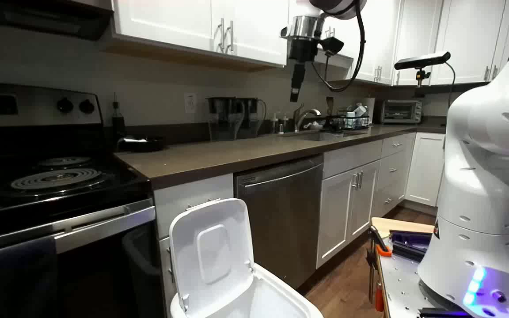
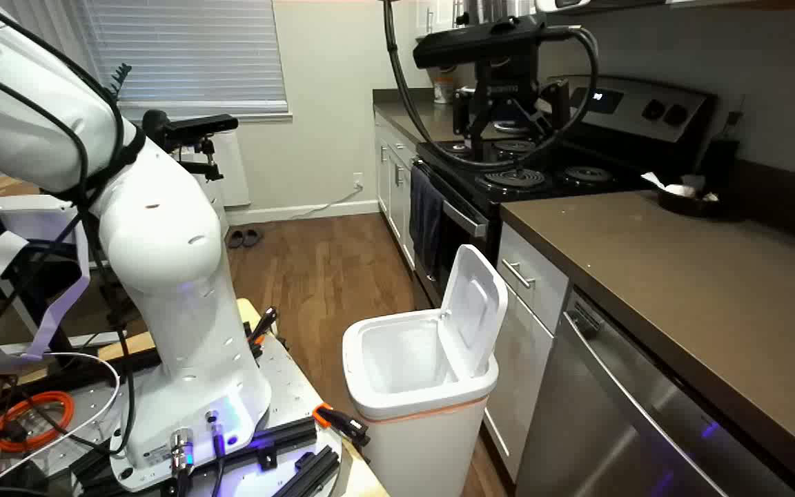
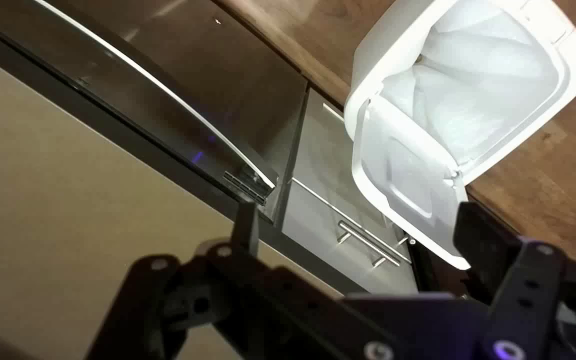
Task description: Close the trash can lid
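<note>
The white trash can (image 2: 425, 445) stands on the floor in front of the cabinets, beside the robot's table. It also shows in an exterior view (image 1: 281, 297) and in the wrist view (image 3: 380, 55). Its white lid (image 2: 478, 304) is hinged on the cabinet side and stands up, open, leaning slightly toward the cabinets. The lid also shows in an exterior view (image 1: 214, 254) and in the wrist view (image 3: 408, 172). My gripper (image 3: 362, 239) is open and empty, high above the can and lid, touching neither. It also shows in both exterior views (image 1: 297, 86) (image 2: 511, 117).
The brown countertop (image 2: 673, 276) runs beside the can, above the dishwasher (image 1: 281, 221). A drawer handle (image 3: 369, 243) sticks out behind the lid. The stove (image 2: 528, 172) stands past the can. The robot's table (image 2: 301, 393) has clamps and black rails at its edge.
</note>
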